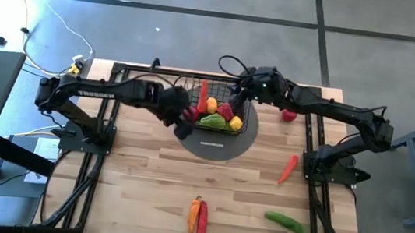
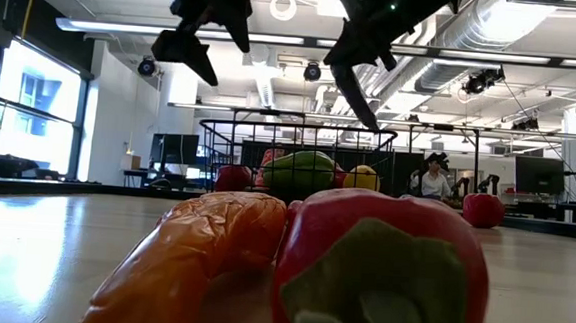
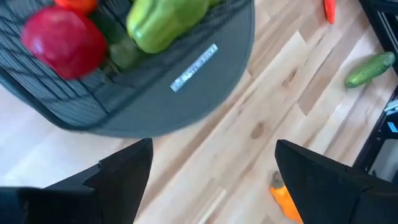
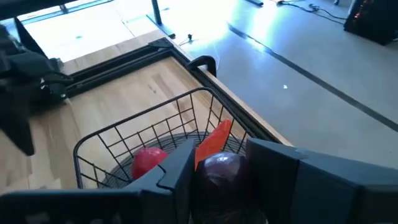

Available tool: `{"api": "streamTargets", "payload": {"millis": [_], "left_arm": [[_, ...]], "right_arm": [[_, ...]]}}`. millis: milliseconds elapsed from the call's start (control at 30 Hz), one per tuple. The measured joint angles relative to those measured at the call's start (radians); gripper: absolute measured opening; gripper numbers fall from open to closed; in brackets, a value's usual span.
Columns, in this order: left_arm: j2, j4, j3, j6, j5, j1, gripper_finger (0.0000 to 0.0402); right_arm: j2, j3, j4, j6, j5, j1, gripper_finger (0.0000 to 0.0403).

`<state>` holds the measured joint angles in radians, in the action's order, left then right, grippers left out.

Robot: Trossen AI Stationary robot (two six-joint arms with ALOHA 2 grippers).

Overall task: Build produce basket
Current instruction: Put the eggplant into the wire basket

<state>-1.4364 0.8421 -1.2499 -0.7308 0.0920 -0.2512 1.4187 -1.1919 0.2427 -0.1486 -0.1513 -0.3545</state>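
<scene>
The black wire basket [image 1: 193, 86] stands on a round grey mat [image 1: 216, 145] at the table's far middle. It holds a green pepper [image 1: 212, 120], a red tomato [image 3: 62, 40], yellow and red pieces. My right gripper [image 1: 239, 98] hangs over the basket's right far corner, shut on a dark purple eggplant [image 4: 221, 171]. My left gripper [image 1: 183, 122] hovers open and empty at the basket's left near side, above the mat's edge [image 3: 186, 93]. In the low view both grippers show above the basket [image 2: 219, 142]. My right gripper pinches the dark purple eggplant's rounded end [image 4: 217, 163] between its two fingers [image 4: 180, 168]. It comes from above, slanting down over the basket's rim [image 4: 118, 134]. The eggplant sits lifted clear above the produce in the basket; the rest of it is hidden by the fingers.
Loose produce lies on the table: a red pepper [image 1: 289, 116] right of the mat, a red chili [image 1: 288, 169], a cucumber [image 1: 285, 222] near the right front, and an orange and a red pepper [image 1: 198, 216] at the near middle. Bare wood shows left of the mat.
</scene>
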Motion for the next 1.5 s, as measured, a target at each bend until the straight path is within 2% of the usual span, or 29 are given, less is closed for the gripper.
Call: {"api": "streamTargets", "payload": {"millis": [233,367,467,533,767,967,1200,1500], "left_arm": [[0.0,0.0,0.0,-0.18,-0.075,0.133,0.0329],[0.0,0.0,0.0,-0.291,-0.118,0.212,0.0329],[0.0,0.0,0.0,-0.374,-0.157,0.267,0.0329],[0.0,0.0,0.0,-0.428,-0.179,0.3,0.0329],[0.0,0.0,0.0,-0.598,-0.262,0.406,0.0329],[0.0,-0.001,0.0,-0.71,-0.29,0.461,0.0329],[0.0,-0.001,0.0,-0.789,-0.321,0.506,0.0329],[0.0,-0.005,0.0,-0.785,-0.326,0.555,0.0329]], "right_arm": [[0.0,0.0,0.0,0.026,0.082,-0.033,0.0124],[0.0,0.0,0.0,0.025,0.072,-0.039,0.0124],[0.0,0.0,0.0,-0.008,-0.019,-0.038,0.0124],[0.0,0.0,0.003,-0.012,-0.039,-0.038,0.0124],[0.0,0.0,0.007,0.003,0.01,-0.037,0.0124],[0.0,0.0,0.009,-0.003,0.018,-0.038,0.0124],[0.0,0.0,0.035,0.11,0.005,-0.037,0.0124],[0.001,0.0,0.011,0.046,0.005,-0.037,0.0124]]}}
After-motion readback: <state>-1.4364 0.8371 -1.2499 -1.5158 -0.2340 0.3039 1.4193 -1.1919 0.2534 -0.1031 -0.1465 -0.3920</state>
